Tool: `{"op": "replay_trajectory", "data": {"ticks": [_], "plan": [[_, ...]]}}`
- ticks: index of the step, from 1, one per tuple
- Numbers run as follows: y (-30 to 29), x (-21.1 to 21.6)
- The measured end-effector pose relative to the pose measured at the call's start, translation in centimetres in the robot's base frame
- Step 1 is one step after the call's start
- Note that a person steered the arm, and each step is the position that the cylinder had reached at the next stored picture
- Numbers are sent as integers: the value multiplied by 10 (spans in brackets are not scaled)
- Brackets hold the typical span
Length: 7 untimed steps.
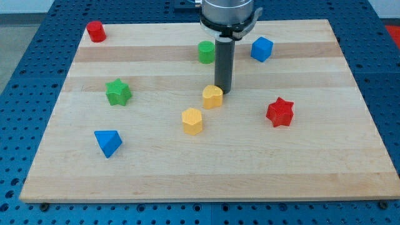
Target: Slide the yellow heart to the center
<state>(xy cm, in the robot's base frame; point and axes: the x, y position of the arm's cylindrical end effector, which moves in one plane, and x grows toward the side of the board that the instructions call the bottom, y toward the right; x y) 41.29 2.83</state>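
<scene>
Here the rod stands upright over the middle of the wooden board, and my tip rests on the surface just at the upper right edge of the yellow heart, touching it or very nearly so. There is no gripper on this arm, only the straight dark rod, so nothing opens or closes. The yellow heart sits close to the board's centre, a little toward the view's top of it. Just beside it, toward the view's lower left, lies the yellow hexagonal block; the two yellow pieces are near each other but apart. The green cylinder stands toward the view's top, just left of the rod's shaft, and the blue cube lies to the right of the shaft, at about the same height in the view. The red star rests to the view's right of the heart, well apart from it. On the view's left half, the green star lies about level with the heart, and the blue triangular block sits below it toward the view's bottom. The red cylinder stands at the board's top left corner, far from my tip. The board lies on a blue perforated table.
</scene>
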Motion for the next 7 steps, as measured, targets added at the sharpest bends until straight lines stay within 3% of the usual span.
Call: {"op": "replay_trajectory", "data": {"ticks": [1,2,4,6,7], "plan": [[25,17],[8,26],[-77,-15],[-37,39],[-52,66]]}}
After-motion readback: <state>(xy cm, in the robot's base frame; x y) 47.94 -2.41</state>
